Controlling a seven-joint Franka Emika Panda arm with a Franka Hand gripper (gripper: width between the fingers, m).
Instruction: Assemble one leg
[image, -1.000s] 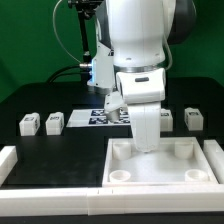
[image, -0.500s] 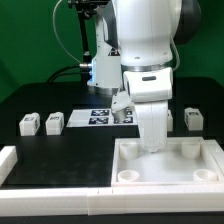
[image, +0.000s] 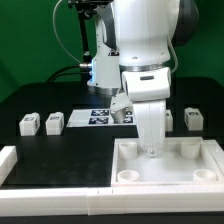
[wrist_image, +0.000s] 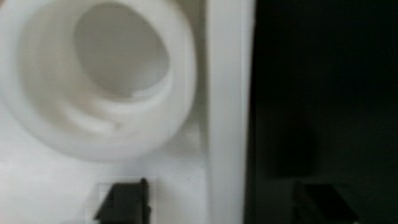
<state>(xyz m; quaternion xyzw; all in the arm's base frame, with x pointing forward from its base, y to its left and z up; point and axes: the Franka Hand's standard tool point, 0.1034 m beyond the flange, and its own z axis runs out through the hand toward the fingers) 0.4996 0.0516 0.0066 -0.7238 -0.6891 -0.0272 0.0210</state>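
Observation:
The large white tray-like part (image: 170, 178) with round corner sockets lies at the front on the exterior view's right. My gripper (image: 150, 150) points down at its far rim. In the wrist view the gripper (wrist_image: 221, 203) is open and straddles that rim (wrist_image: 222, 110): one dark fingertip (wrist_image: 121, 200) is over the tray beside a round socket (wrist_image: 107, 80), the other is over the black table. Small white legs stand on the table: two on the exterior view's left (image: 30, 123) (image: 54, 122) and one on the right (image: 194, 118). The arm partly hides another leg (image: 167, 118).
The marker board (image: 98, 117) lies flat behind the gripper. A white raised border (image: 50, 182) runs along the table's front and turns up at the exterior view's left corner (image: 7, 160). Green walls stand behind the robot's base.
The arm and the tray-like part shifted together toward the exterior view's right in the first half second. Since then the tray has stayed put, but the arm has moved slightly left.

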